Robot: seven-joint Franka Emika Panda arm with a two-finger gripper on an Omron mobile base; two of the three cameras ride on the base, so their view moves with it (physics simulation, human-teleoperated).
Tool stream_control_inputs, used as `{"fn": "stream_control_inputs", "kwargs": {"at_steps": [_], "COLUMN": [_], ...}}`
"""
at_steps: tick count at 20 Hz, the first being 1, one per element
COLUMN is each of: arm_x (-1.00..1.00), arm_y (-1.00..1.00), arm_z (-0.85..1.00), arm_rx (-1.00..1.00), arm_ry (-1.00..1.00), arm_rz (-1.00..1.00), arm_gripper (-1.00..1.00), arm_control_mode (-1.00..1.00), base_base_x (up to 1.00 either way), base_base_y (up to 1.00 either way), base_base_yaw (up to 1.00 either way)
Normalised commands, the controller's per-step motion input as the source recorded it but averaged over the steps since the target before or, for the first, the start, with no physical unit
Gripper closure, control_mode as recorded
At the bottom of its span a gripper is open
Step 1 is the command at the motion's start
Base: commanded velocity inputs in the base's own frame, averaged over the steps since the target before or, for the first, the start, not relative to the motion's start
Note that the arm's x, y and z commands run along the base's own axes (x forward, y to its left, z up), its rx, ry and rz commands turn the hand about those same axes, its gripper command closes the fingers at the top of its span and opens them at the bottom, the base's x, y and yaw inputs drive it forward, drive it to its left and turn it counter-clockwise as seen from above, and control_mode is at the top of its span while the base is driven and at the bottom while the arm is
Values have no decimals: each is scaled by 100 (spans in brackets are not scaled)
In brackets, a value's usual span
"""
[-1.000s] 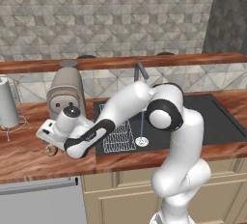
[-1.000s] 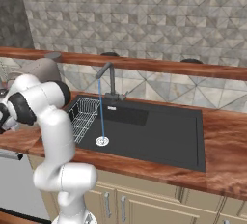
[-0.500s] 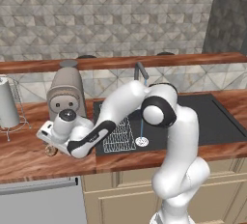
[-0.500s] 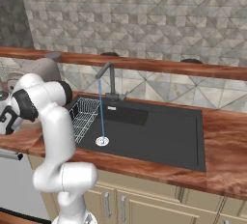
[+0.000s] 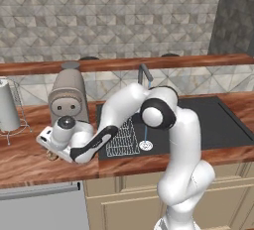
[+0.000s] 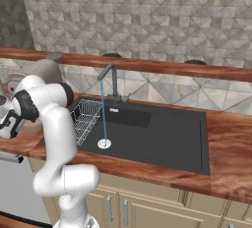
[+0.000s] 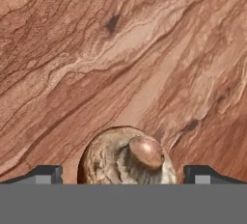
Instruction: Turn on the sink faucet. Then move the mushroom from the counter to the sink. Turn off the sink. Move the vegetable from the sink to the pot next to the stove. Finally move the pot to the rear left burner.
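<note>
Faucet (image 6: 109,72) is running: a thin stream of water (image 6: 103,114) falls to the drain of the sink (image 6: 167,133), so the first step reads as done. The mushroom (image 7: 126,158) lies on the wooden counter (image 7: 144,49), stem toward the camera, left of the sink and in front of the coffee machine (image 5: 68,97); it has not been lifted. The gripper (image 7: 123,175) is low over the counter with its fingers spread, one tip on each side of the mushroom and a clear gap to it on both sides; nothing is pinched. In the left base view the mushroom (image 5: 51,155) peeks out at the hand's lower left edge. Judged status: second step in hand, at the point of closing on the mushroom. Outstanding: grasp and carry to the sink, shut off the faucet, transfer the mushroom to the pot, place the pot on the rear left burner. A wire rack (image 6: 87,115) sits in the sink's left part
</note>
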Motion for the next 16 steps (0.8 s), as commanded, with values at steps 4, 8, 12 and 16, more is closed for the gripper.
{"fn": "stream_control_inputs", "kwargs": {"at_steps": [4, 8, 12, 16], "arm_x": [8, 15, 21, 16], "arm_y": [17, 17, 9, 0], "arm_z": [-5, -14, -19, -14], "arm_rx": [0, 0, 0, 0], "arm_ry": [0, 0, 0, 0], "arm_rz": [-2, -2, -1, 0], "arm_gripper": [-100, 100, 100, 100], "arm_control_mode": [-100, -100, -100, -100], "base_base_x": [0, 0, 0, 0], "base_base_y": [0, 0, 0, 0], "base_base_yaw": [0, 0, 0, 0]}}
